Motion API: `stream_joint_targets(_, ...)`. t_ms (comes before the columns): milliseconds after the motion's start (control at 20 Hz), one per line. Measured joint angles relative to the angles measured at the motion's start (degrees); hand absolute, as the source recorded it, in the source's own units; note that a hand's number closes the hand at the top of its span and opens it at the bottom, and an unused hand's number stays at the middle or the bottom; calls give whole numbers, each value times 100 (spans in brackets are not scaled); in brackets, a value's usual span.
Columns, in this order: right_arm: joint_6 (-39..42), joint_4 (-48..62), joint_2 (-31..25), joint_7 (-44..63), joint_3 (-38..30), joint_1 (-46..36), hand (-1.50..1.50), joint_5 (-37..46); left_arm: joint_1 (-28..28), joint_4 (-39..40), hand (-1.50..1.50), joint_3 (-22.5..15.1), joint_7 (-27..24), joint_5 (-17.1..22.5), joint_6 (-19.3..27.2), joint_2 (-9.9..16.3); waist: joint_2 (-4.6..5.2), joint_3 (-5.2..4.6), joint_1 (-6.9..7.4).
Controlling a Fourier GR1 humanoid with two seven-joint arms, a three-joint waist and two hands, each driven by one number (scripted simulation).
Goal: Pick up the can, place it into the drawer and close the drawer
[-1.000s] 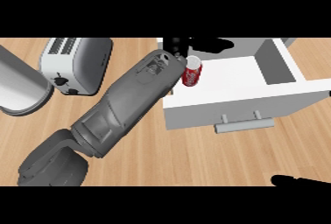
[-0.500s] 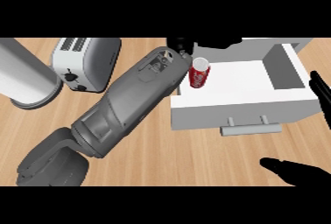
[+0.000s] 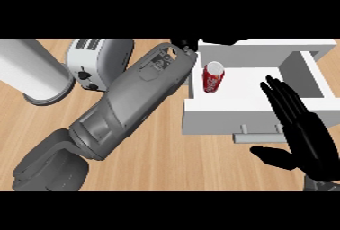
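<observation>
The can (image 3: 213, 77) stood upright inside the open white drawer (image 3: 252, 117), near its left wall, a little past the centre of the view toward one o'clock. It was a slim red cylinder with a pale silvery top ringed by a red rim, and white lettering ran down its side, too small to read. Nothing touched it; the drawer floor lay bare on every side of it.

The left hand (image 3: 188, 44) showed at twelve o'clock, at the end of a long grey forearm (image 3: 133, 103) that crossed the view from seven o'clock up to the drawer's back left corner. Only a dark patch of that hand was visible above the wrist, so I could not tell how its fingers were set. It sat just beside the can, up and to the left, apart from it.

The right hand (image 3: 305, 134) came in at four o'clock, fingers straight and spread, thumb held out to the side, grasping nothing. Its fingertips lay over the drawer's front right part.

A white toaster (image 3: 93, 60) stood on the wooden counter (image 3: 172, 161) at eleven o'clock, with a pale upright cylinder (image 3: 30, 69) to its left at ten o'clock.
</observation>
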Motion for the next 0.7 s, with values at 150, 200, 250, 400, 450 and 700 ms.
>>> stream_joint_targets(150, -326, 644, 112, -1, 59, -271, -150, 390, -49, -126, -150, -15, 247, -118, 26, 133, -19, 1, 74)
stream_joint_targets(200, -479, 813, 181, -19, 90, -250, -150, 495, 44, -239, -150, -19, 294, -149, 11, 204, -28, 0, 93)
stream_joint_targets(250, -646, 986, 225, -85, 50, -261, -150, 520, 127, -347, -150, -42, 357, -196, 9, 285, -35, 1, 110)
stream_joint_targets(400, -1084, 1657, 427, -118, -7, -563, -150, 721, 282, -756, -150, -108, 646, -299, -38, 540, -55, -4, 182)
stream_joint_targets(450, -1195, 1804, 432, -187, -33, -637, -150, 759, 342, -857, -150, -105, 726, -332, -88, 670, -67, -21, 184)
stream_joint_targets(700, -1744, 2734, 448, -413, -263, -1172, -150, 978, 605, -1528, -150, -160, 1120, -496, -110, 1115, -129, -86, 260)
